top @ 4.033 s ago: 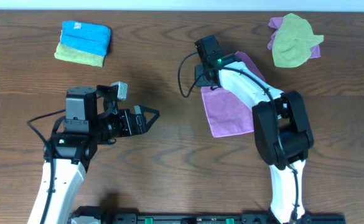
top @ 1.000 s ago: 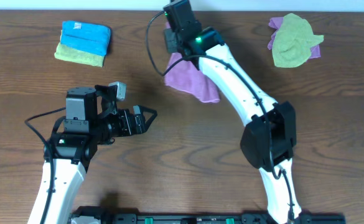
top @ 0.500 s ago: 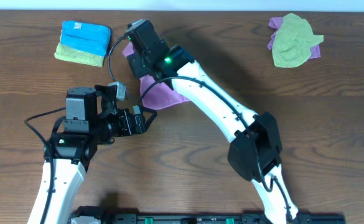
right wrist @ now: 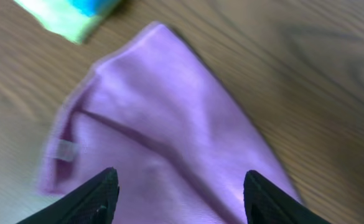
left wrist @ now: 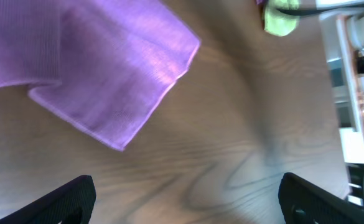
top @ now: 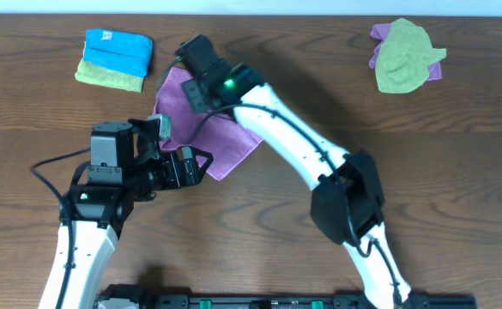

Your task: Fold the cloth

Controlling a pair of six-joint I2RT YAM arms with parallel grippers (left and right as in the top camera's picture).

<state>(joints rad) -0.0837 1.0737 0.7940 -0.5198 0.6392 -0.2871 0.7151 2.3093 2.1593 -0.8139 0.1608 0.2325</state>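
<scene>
A purple cloth [top: 220, 137] lies folded on the wooden table, between the two arms. My right gripper [top: 190, 79] hovers over its far left corner. In the right wrist view the cloth [right wrist: 163, 124] lies mid-frame with bare wood on both sides, and the right gripper [right wrist: 182, 202] is open with the fabric lying loose under it, gripped by neither finger. My left gripper [top: 201, 163] is open beside the cloth's near corner. The left wrist view shows the cloth [left wrist: 107, 68] ahead of the left gripper [left wrist: 185, 199], whose wide-spread fingers have only bare wood between them.
A folded stack of blue and green cloths [top: 115, 60] sits at the far left, close to the purple cloth's corner, and shows in the right wrist view [right wrist: 70, 15]. A crumpled green and purple cloth pile [top: 405, 56] lies at the far right.
My right arm swept the hanging purple cloth leftward across the table, then opened and let it drop beside the folded stack. The left arm has stayed put.
</scene>
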